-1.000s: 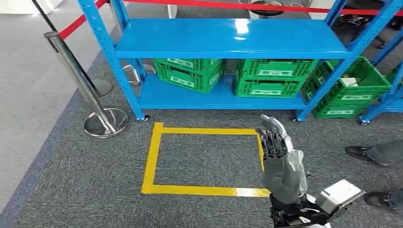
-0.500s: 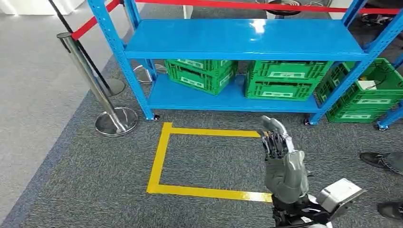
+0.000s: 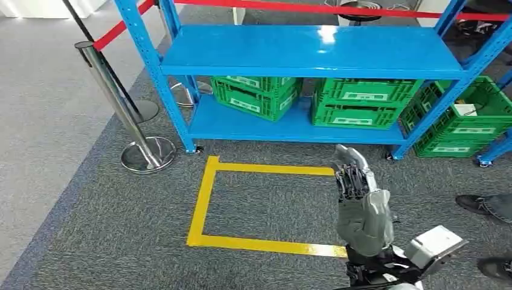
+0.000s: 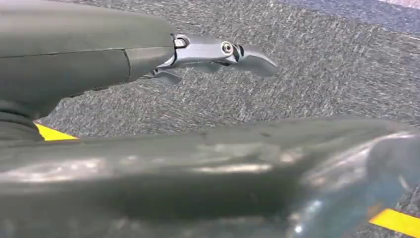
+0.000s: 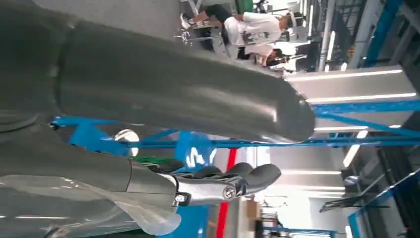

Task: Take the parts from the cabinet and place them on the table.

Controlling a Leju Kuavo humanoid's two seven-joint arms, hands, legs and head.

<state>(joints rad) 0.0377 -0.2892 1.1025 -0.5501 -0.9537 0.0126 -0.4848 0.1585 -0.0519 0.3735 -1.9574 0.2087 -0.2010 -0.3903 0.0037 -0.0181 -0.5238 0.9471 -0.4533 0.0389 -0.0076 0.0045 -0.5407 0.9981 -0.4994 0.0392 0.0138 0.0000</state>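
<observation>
A blue shelf unit (image 3: pixel 314 51) stands ahead, its top board bare. On its lower board (image 3: pixel 241 124) sit two stacks of green crates (image 3: pixel 256 93) (image 3: pixel 362 99); what they contain is hidden. My right hand (image 3: pixel 359 199) is raised in front of the shelf with its fingers straight up and nothing in it; its fingers (image 5: pixel 223 183) also show against the blue frame in the right wrist view. My left hand (image 4: pixel 148 54) hangs over the grey carpet, fingers stretched out and holding nothing.
More green crates (image 3: pixel 465 118) sit on the floor at the right, one with a white item inside. A yellow tape square (image 3: pixel 202 199) marks the carpet. A steel stanchion (image 3: pixel 115 96) with a red belt (image 3: pixel 302 7) stands at the left. A person's shoes (image 3: pixel 477 202) are at the right.
The whole picture has slid right and down, so the camera moved. My right hand stays raised at about the same height in the picture.
</observation>
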